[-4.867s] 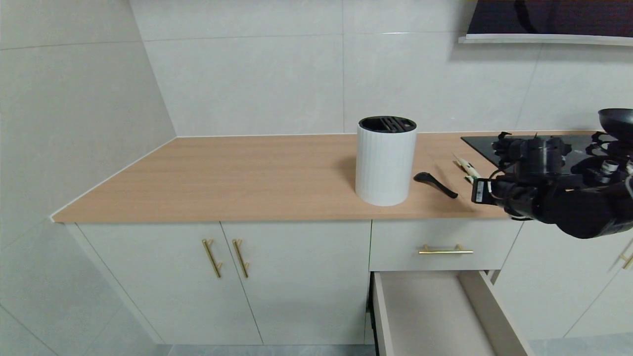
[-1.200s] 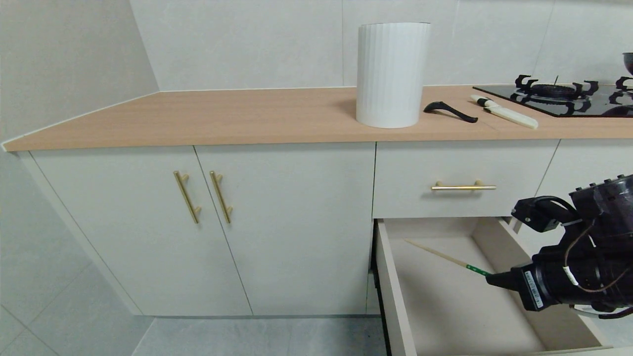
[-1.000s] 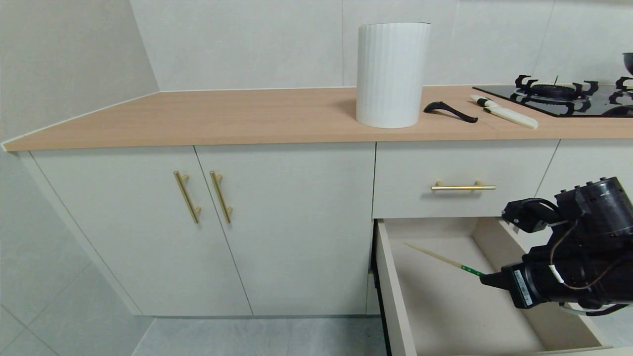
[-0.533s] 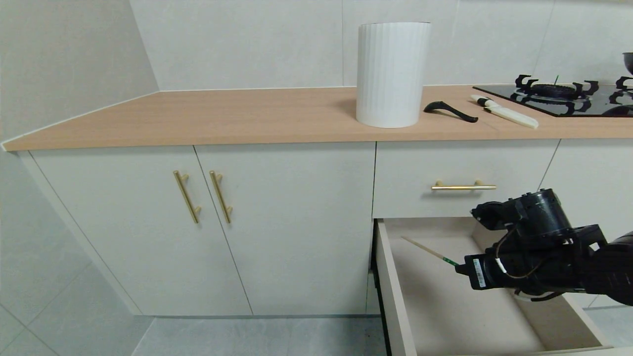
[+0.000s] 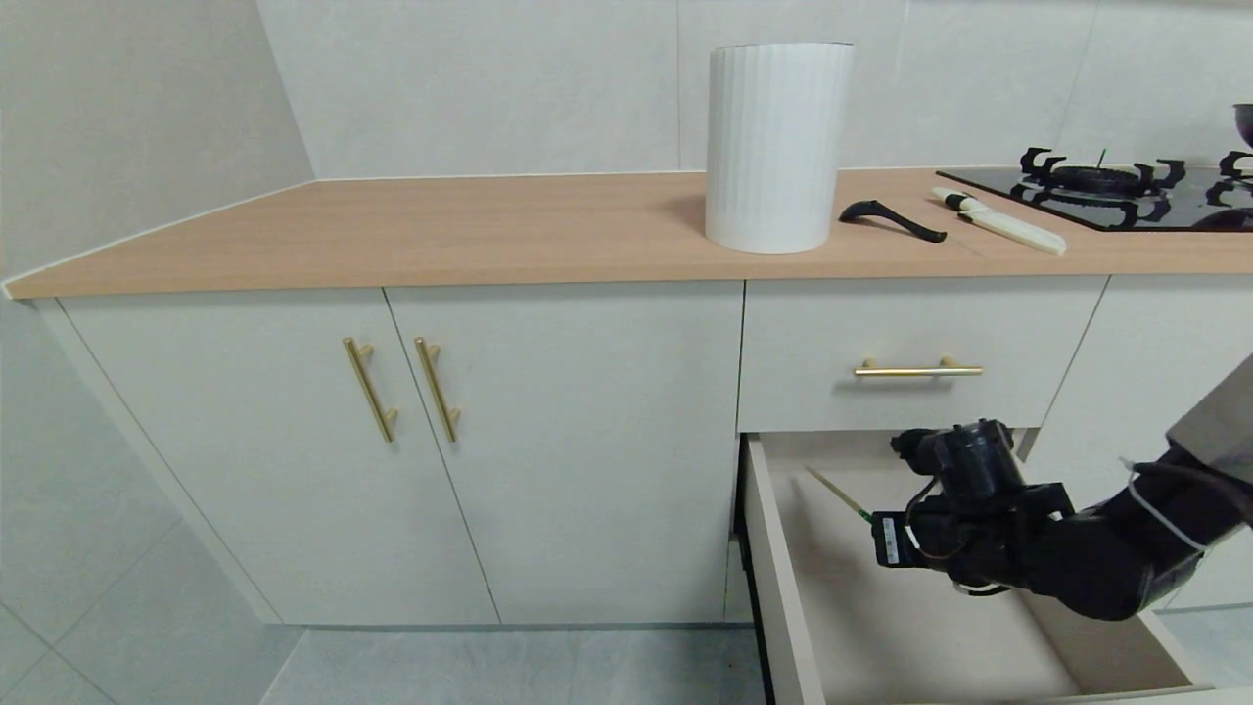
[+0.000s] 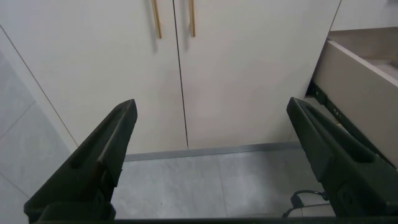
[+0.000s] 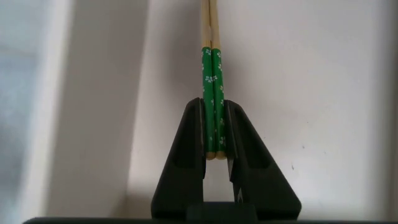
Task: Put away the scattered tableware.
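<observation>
Chopsticks [image 7: 207, 81], wood w/ green ends, paired, slanted over open drawer [image 5: 773, 558]; black spoon [image 5: 891, 220], pale knife [image 5: 998, 221] flat on counter [image 5: 440, 230]

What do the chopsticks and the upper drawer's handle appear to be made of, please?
Chopsticks: probably bamboo or wood, judging by pale tan shafts; their gripped ends carry green, flower-printed paint. Drawer handle: likely metal with a gold-coloured finish, given its soft sheen.

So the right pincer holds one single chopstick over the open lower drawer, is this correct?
Not quite. The right pincer holds a pair of chopsticks, not one: the right wrist view shows two green-ended sticks side by side in its grip. The rest stands: they are over the open lower drawer.
</observation>
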`<state>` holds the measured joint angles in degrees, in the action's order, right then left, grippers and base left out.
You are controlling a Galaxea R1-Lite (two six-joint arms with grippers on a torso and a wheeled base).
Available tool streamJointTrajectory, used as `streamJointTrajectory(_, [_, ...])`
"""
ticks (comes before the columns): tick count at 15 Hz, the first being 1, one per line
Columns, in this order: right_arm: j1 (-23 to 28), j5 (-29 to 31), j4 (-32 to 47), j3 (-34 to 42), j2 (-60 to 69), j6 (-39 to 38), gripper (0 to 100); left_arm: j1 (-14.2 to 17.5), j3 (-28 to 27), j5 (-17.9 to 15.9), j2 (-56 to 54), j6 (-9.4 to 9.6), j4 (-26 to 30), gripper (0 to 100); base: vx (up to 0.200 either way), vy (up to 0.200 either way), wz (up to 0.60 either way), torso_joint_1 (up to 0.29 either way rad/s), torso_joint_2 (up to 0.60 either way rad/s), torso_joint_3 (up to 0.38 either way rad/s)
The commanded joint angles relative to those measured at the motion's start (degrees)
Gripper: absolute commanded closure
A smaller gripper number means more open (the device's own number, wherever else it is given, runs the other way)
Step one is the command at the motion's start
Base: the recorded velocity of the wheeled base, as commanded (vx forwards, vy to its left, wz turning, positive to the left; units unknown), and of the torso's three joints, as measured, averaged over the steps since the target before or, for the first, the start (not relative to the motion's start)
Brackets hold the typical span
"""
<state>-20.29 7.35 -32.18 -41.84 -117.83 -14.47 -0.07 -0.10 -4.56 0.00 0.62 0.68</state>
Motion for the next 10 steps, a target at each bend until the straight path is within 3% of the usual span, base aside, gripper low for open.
streamJointTrajectory(1, [-0.11,0.03,-0.51,0.35,-5.3,-0.03,100,-0.01,0.01,-0.01,0.0,-0.01,0.02,0,0.0,0.0,0.0,0.0,0.0,0.0])
streamJointTrajectory(10, [-1.95,0.3,-2.89,-0.35,-17.61,-0.12,100,-0.01,0.01,-0.01,0.0,-0.01,0.02,0,0.0,0.0,0.0,0.0,0.0,0.0])
